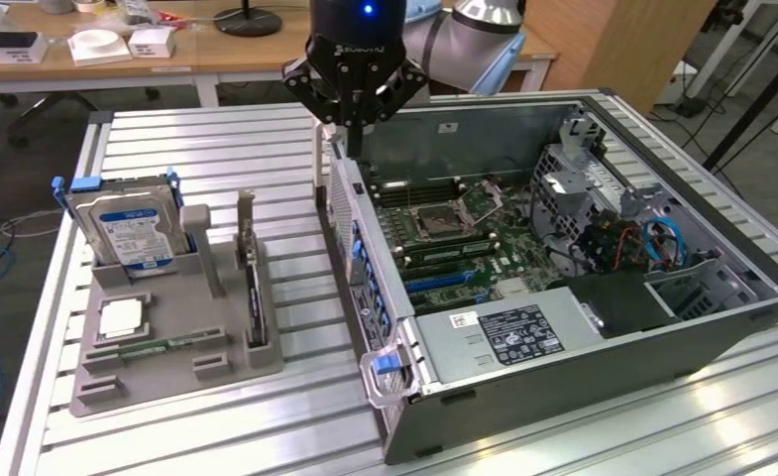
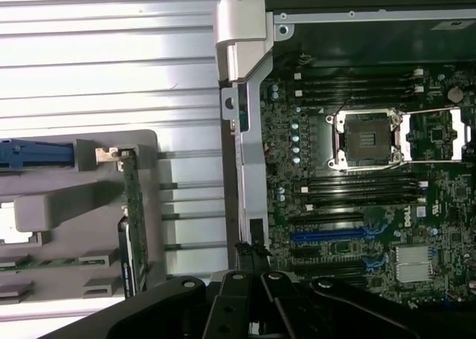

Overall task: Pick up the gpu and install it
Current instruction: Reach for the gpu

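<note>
The gpu (image 1: 254, 293) is a thin black card standing on edge in a slot of the grey holder (image 1: 230, 365), its silver bracket pointing up at the far end. The wrist view sees the gpu (image 2: 134, 212) edge-on in the holder (image 2: 67, 205). My gripper (image 1: 350, 139) hangs over the open computer case's (image 1: 574, 337) left wall, to the gpu's right in the exterior view and well above it. Its fingers (image 2: 239, 259) are shut with nothing between them. Blue expansion slots (image 2: 335, 236) lie on the motherboard (image 1: 455, 238) inside the case.
A silver hard drive (image 1: 124, 233) with a blue-white label stands in the holder at the exterior view's left. A square chip (image 1: 122, 317) and a green memory stick (image 1: 164, 348) lie in front of it. Desks with boxes stand behind the slatted metal table (image 1: 203, 149).
</note>
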